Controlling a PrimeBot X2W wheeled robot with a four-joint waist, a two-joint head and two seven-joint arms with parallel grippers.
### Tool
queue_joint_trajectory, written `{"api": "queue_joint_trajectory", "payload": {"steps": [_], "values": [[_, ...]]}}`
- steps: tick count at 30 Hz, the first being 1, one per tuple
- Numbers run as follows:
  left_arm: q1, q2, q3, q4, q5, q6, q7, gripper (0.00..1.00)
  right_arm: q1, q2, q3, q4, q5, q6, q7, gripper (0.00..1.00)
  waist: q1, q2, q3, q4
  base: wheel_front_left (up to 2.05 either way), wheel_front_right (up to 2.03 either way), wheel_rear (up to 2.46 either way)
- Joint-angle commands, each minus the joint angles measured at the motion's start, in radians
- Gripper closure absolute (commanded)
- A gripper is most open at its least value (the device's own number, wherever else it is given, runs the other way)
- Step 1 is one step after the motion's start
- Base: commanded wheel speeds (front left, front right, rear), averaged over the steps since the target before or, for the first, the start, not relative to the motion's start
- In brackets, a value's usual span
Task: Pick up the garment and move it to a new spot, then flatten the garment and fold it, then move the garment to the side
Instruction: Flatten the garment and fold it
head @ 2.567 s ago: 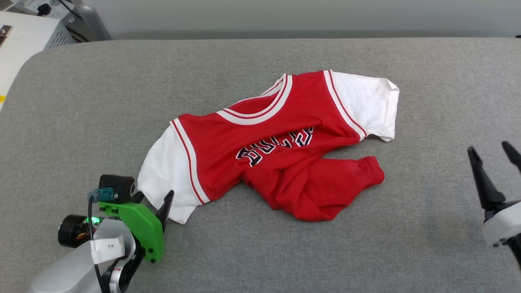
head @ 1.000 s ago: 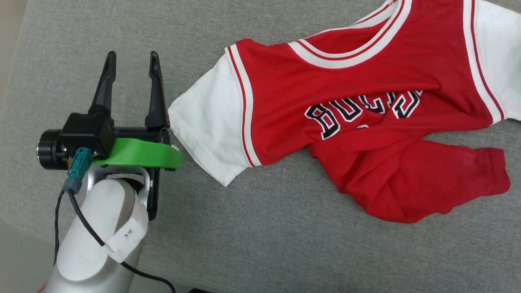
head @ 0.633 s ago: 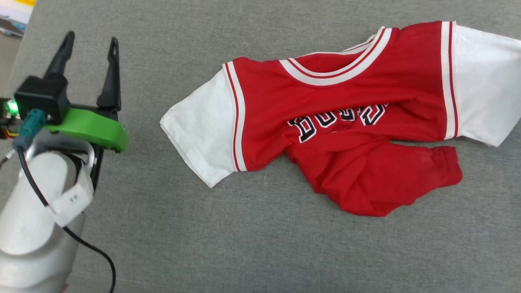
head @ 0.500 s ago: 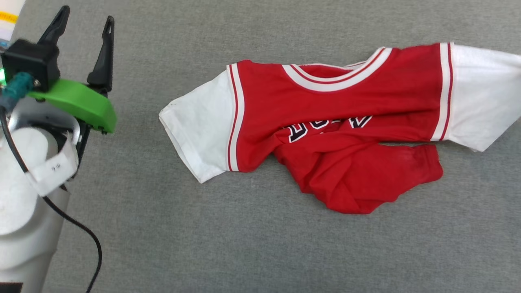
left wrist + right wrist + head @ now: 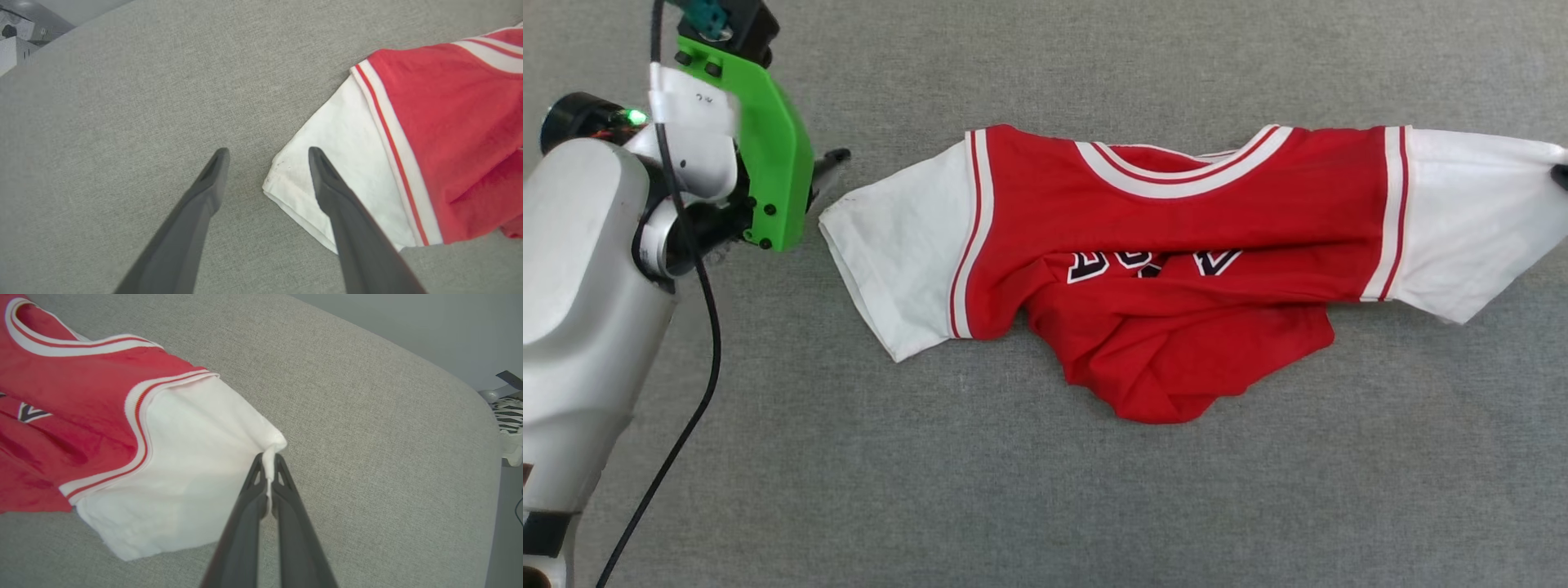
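At the left, above a grey padded surface [image 5: 1045,506]: left gripper [image 5: 265,152], jaws wide apart and closed on nothing. In the gap between those jaws, nearer one of them, the outer corner of the white left sleeve [image 5: 367,163], with that jaw crossing over its hem; touching or just above, cannot tell. Now turned in toward that corner, where half a second ago pointing off alongside the shirt and well apart from it. Beyond the jaw tips, toward the middle, the garment [image 5: 1160,229]: a red jersey shirt with striped trim, black lettering half buried in a crease. Now drawn out in a nearly level line from sleeve to sleeve, no longer slanted. Lower red part heaped under the chest rather than trailing off to one side. At the right, right gripper [image 5: 268,455], jaws pressed together and clamped on the outer corner of the white right sleeve [image 5: 196,457], a pinch of white cloth squeezed up between the tips. Shut within the last second and, judging by the taut folds fanning away from the tips, probably pulling. For the task: one corner secured, the other lined up for a grab. Likely next, closing the left jaws on their sleeve, then lifting and carrying the shirt to a new spot. Flattening and folding not yet begun.
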Motion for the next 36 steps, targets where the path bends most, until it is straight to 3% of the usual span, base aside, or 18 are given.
{"api": "queue_joint_trajectory", "payload": {"steps": [1,13,14,15,19,20,21,26,30,36], "values": [[-0.023,0.006,-0.020,0.016,-0.023,-0.002,0.026,0.00,0.014,0.012,-0.008,-0.008,-0.002,-0.001,0.004,1.00,0.0000,-0.0001,0.027,-0.017,0.00,0.00,0.00],[-0.061,0.034,-0.296,0.182,-0.086,-0.003,0.124,0.00,-0.027,0.076,0.011,-0.032,-0.035,-0.001,0.023,1.00,0.0000,-0.0001,0.082,-0.051,0.00,0.00,0.00],[-0.058,0.040,-0.318,0.182,-0.101,-0.003,0.120,0.85,-0.029,0.079,0.013,-0.031,-0.034,-0.001,0.017,1.00,0.0000,-0.0001,0.079,-0.050,0.00,0.00,0.00],[-0.057,0.042,-0.328,0.182,-0.112,-0.003,0.111,1.00,-0.030,0.080,0.016,-0.028,-0.034,-0.001,0.014,1.00,0.0000,-0.0001,0.075,-0.048,0.00,0.00,0.00],[-0.061,0.061,-0.345,0.169,-0.145,-0.003,0.005,1.00,-0.034,0.086,0.017,-0.016,-0.041,-0.001,-0.015,1.00,0.0000,-0.0001,0.045,-0.041,0.00,0.00,0.00],[-0.061,0.068,-0.338,0.163,-0.153,-0.003,-0.045,1.00,-0.037,0.090,0.013,-0.011,-0.046,-0.001,-0.032,1.00,0.0000,-0.0001,0.033,-0.040,0.00,0.00,0.00],[-0.071,0.098,-0.342,0.123,-0.137,-0.003,-0.176,1.00,-0.036,0.100,0.001,0.004,-0.046,-0.001,-0.069,1.00,0.0000,-0.0001,-0.005,-0.033,0.00,0.00,0.00],[-0.083,0.133,-0.303,0.069,-0.103,-0.002,-0.395,1.00,-0.022,0.102,-0.031,0.023,-0.048,-0.001,-0.156,1.00,0.0000,-0.0001,-0.089,-0.013,0.00,0.00,0.00],[-0.097,0.138,-0.268,0.018,-0.077,0.020,-0.497,1.00,-0.016,0.098,-0.059,0.024,-0.053,-0.001,-0.209,1.00,0.0000,-0.0001,-0.138,0.000,0.00,0.00,0.00],[-0.161,0.125,-0.230,-0.053,-0.037,0.062,-0.570,1.00,-0.080,0.106,-0.116,0.042,-0.103,-0.001,-0.246,1.00,0.0000,-0.0001,-0.155,0.009,0.00,0.00,0.00]]}}
